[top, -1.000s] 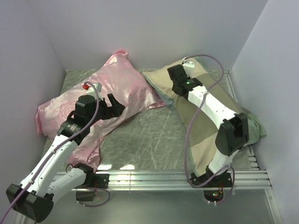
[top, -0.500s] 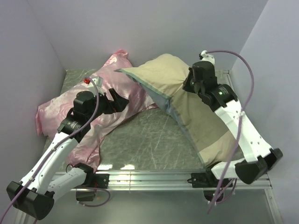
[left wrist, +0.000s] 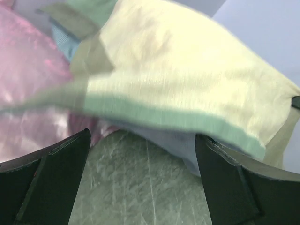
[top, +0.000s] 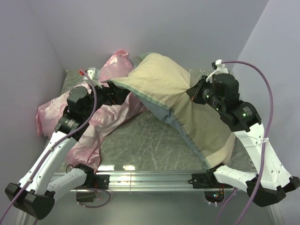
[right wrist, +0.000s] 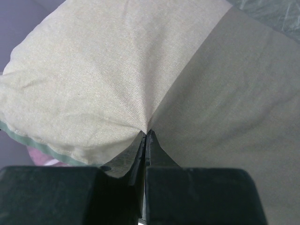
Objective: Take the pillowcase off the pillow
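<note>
The pillowcase [top: 161, 77] is matte woven cloth in pale beige and olive blocks. It runs from the upper centre to the lower right of the top view, plump and rounded, and whatever fills it is hidden. The right pincer [top: 193, 90] is clamped on a small fold where the two colours meet, and creases fan out from that pinch. A flat grey-green edging [left wrist: 154, 115] borders the beige block, with smooth blue-grey cloth below it. The left pincer [top: 111, 92] stands apart, holding nothing, just beside the case's left corner and over a glossy, crumpled pink satin case [top: 93, 136]. The pink case lies on a scratched grey-green surface [top: 140, 140], and the beige and olive one is held up above it.
</note>
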Controlling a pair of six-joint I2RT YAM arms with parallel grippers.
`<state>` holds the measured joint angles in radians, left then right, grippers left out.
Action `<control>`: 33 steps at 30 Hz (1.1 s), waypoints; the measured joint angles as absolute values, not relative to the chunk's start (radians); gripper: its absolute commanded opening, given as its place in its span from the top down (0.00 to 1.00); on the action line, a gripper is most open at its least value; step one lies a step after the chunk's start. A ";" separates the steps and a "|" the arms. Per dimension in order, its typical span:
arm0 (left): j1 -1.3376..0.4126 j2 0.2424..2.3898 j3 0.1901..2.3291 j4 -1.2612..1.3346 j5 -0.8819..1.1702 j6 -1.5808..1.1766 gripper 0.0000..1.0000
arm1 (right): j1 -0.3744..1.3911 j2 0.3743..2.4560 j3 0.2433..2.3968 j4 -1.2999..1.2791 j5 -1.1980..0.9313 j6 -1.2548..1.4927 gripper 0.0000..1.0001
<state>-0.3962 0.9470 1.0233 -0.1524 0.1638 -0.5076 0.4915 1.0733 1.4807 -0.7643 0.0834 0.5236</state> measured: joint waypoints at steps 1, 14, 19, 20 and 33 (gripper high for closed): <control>-0.396 0.947 1.025 -0.141 0.174 -0.500 0.01 | 0.492 1.068 1.481 -0.771 0.079 0.524 1.00; -0.462 1.023 1.044 -0.037 0.402 -0.471 0.77 | 0.491 1.020 1.492 -0.836 0.052 0.526 1.00; -0.591 0.897 1.026 -0.142 0.340 -0.487 1.00 | 0.491 1.043 1.586 -0.912 0.074 0.514 1.00; -0.619 0.860 1.025 -0.168 0.329 -0.494 1.00 | 0.492 1.051 1.610 -0.923 0.080 0.509 1.00; -0.750 0.730 1.164 -0.413 0.264 -0.636 0.99 | 0.516 1.360 1.921 -0.951 0.084 0.467 1.00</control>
<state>-0.7502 0.7303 1.1637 -0.4126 0.2638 -0.6357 0.5159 1.3598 1.9209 -0.9512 0.0841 0.4671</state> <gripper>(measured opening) 0.023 0.007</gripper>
